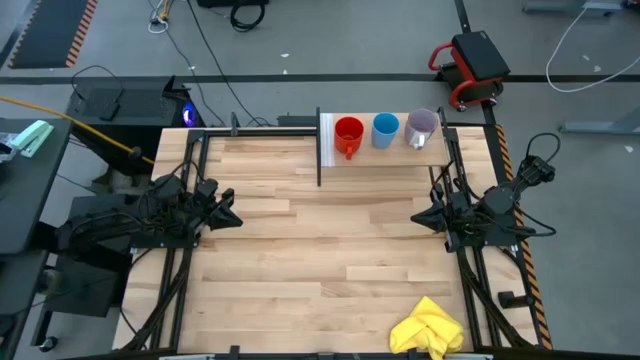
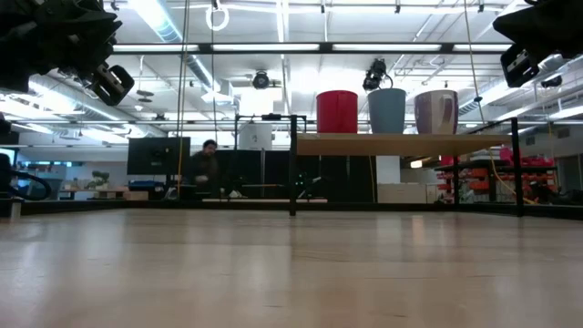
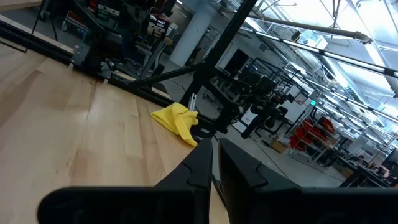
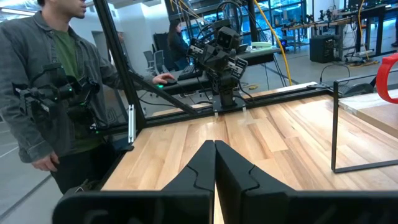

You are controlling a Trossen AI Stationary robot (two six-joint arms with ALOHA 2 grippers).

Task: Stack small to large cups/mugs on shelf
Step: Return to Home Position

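Observation:
Three cups stand upright in a row on the shelf [image 1: 385,153], a light-wood board with a white end panel at the table's far edge: the red mug [image 1: 348,136], the light-blue cup [image 1: 385,130] and the purple-grey cup [image 1: 421,128]. In the low view the red mug [image 2: 337,111], blue cup [image 2: 387,110] and purple-grey cup [image 2: 436,111] rest on their bases on the raised board. My left gripper [image 1: 232,218] hovers shut over the table's left side. My right gripper [image 1: 418,217] hovers shut over the right side. Neither is near the cups.
A crumpled yellow cloth [image 1: 428,328] lies at the table's near right corner and also shows in the left wrist view [image 3: 177,121]. A person in a grey jacket [image 4: 46,87] stands beside the table's near edge. Bare planks [image 1: 320,240] lie between the two grippers.

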